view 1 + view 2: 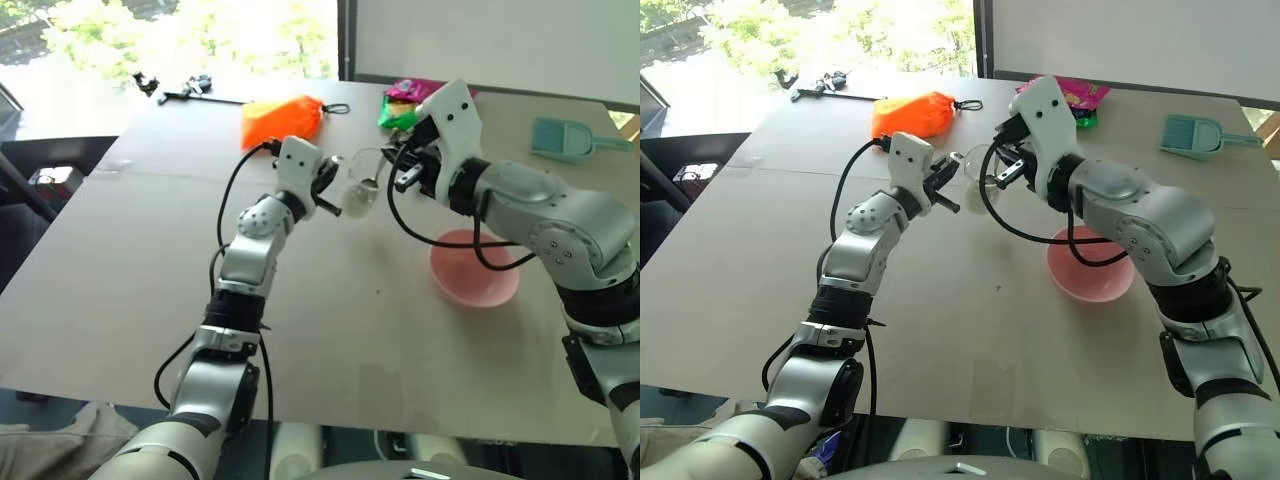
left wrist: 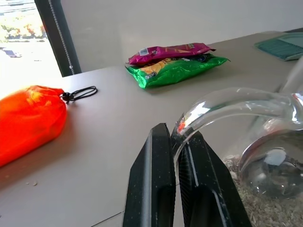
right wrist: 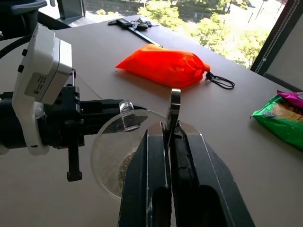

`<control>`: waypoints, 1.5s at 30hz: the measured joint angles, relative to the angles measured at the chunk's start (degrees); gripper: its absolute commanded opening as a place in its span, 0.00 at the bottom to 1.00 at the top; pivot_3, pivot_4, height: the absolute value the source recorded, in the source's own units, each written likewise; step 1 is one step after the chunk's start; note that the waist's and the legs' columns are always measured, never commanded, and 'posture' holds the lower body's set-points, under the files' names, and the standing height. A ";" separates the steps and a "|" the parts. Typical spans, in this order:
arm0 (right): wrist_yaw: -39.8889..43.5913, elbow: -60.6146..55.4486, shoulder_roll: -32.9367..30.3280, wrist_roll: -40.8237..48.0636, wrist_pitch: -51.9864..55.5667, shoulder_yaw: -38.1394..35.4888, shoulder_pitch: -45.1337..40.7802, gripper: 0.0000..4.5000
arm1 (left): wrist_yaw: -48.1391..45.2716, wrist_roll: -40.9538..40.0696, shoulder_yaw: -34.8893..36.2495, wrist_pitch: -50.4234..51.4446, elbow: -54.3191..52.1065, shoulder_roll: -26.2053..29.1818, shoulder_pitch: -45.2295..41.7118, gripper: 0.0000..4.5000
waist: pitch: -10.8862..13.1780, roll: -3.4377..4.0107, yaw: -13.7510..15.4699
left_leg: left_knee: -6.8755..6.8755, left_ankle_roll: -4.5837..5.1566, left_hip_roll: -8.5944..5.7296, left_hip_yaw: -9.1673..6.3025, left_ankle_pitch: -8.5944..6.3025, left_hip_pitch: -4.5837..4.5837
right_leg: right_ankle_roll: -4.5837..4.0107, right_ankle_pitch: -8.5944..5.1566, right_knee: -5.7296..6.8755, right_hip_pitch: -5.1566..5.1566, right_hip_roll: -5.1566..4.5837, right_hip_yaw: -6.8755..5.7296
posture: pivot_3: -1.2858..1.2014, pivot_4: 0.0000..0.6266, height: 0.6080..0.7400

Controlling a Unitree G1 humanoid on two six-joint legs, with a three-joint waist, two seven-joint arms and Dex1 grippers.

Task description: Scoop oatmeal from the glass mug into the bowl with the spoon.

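Fingers (image 2: 156, 184) of the left gripper pinch the small clear glass mug's (image 1: 362, 187) handle; right fingers (image 3: 151, 184) clamp the slim silver spoon (image 3: 173, 113) (head inside the tilted mug).

glass mug (image 1: 361, 188) left of bowl (image 1: 474, 268), oatmeal (image 3: 124, 165) in mug, spoon (image 3: 172, 112) over mug

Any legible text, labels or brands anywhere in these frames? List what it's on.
None can be read.
Magenta snack packet: white label and print, too blurred to read.
Green snack packet: print too blurred to read.
Sticker on the left tool's white housing: too small to read.
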 measured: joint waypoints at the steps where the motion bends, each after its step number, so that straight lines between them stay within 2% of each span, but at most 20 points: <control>1: 0.42 0.15 0.66 -0.23 0.40 -0.16 0.00 0.00 | 0.00 0.01 -0.09 -0.23 0.00 -0.05 0.00 0.00 | 0.00 0.00 -0.02 | 0.00 0.00 0.00 0.00 0.00 0.00 | 0.00 0.00 0.00 0.00 0.00 0.00 | 0.52 0.24 1.00; 9: -0.68 2.46 8.89 3.03 8.37 -9.59 0.14 0.00 | -0.16 0.03 -0.40 -1.64 0.09 -0.28 -0.01 0.00 | 0.00 0.00 -0.03 | 0.00 0.00 -0.01 -0.01 0.00 0.01 | 0.00 0.00 0.03 0.02 -0.01 -0.03 | 0.52 0.24 1.00; 16: -1.65 3.22 10.05 3.89 12.61 -15.64 -1.58 0.00 | -0.59 0.15 -0.44 -2.45 1.58 -0.24 -0.01 0.00 | 0.00 0.00 -0.15 | 0.00 0.00 -0.01 0.00 0.00 0.03 | 0.00 0.00 0.08 0.01 -0.01 -0.02 | 0.52 0.24 1.00; 29: -2.21 2.96 12.14 4.91 17.46 -19.13 -1.72 0.00 | -0.56 0.60 -0.44 -2.34 1.67 -1.54 -0.69 0.00 | 0.00 0.00 -0.20 | 0.00 0.00 -0.02 0.00 0.00 0.04 | 0.00 0.00 0.13 0.00 0.00 0.00 | 0.52 0.24 1.00; 45: -6.73 2.98 17.06 8.63 23.52 -29.24 -2.34 0.00 | -0.77 0.75 -0.41 -2.35 3.24 -1.58 -1.27 0.00 | 0.00 0.01 -0.22 | 0.01 -0.01 -0.03 0.00 0.01 0.05 | 0.00 0.00 0.17 0.00 -0.01 0.00 | 0.52 0.24 1.00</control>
